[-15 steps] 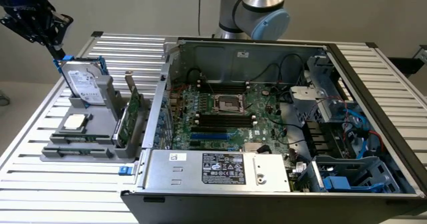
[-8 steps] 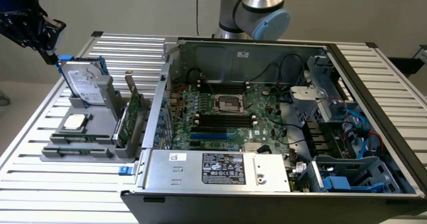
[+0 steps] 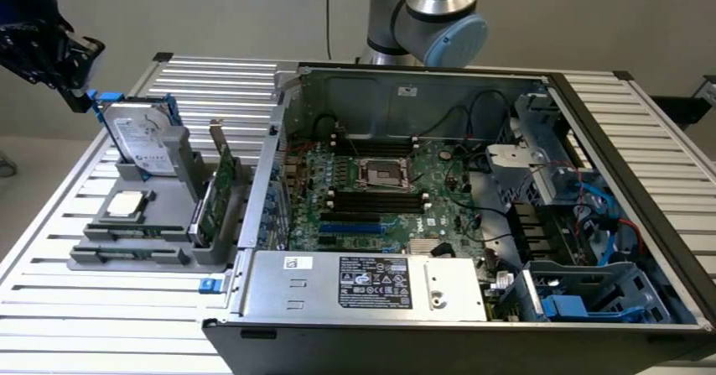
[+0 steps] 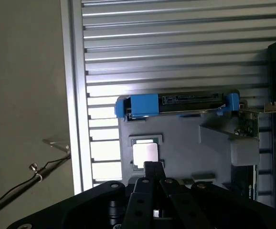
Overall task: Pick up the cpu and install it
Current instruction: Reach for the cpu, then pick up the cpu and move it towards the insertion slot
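The fingers (image 4: 153, 172) of the gripper (image 4: 153, 164) are pressed shut and hold nothing. The chip (image 4: 145, 152) lies flat in its tray slot just beyond their tips, below them, near the hard drive (image 4: 176, 102). This looks like the approach to the pick-up. A grasp calls for parting the fingers and descending squarely.

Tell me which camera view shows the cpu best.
The exterior view: the cpu lies whole and uncovered on the grey holder, near the hard drive. In the wrist view its top glares white and the shut claw overlaps one edge.
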Available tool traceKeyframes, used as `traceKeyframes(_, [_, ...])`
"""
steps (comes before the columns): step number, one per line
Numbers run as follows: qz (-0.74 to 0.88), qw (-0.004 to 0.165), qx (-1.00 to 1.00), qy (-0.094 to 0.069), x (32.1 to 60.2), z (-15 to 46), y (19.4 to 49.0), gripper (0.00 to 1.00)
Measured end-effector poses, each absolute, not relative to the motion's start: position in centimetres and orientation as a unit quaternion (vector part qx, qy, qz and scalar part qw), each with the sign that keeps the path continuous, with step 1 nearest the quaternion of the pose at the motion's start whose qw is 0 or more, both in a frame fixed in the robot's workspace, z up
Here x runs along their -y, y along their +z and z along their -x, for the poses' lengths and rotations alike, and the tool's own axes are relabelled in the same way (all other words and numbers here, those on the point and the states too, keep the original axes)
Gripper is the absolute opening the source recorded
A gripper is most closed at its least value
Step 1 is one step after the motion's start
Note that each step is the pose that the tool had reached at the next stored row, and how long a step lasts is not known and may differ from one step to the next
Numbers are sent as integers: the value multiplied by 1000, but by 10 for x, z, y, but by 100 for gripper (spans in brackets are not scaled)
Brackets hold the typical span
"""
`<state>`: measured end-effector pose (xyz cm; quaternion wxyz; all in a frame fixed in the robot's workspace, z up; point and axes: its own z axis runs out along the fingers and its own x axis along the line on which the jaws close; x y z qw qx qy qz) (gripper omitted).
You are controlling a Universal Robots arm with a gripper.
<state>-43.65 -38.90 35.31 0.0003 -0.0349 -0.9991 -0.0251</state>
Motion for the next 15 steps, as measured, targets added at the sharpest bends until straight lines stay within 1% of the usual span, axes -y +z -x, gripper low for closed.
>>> traceKeyframes(13, [35, 0, 999, -25, 389, 436, 353, 12])
traceKeyframes(15, [35, 0, 999, -25, 389, 436, 353, 24])
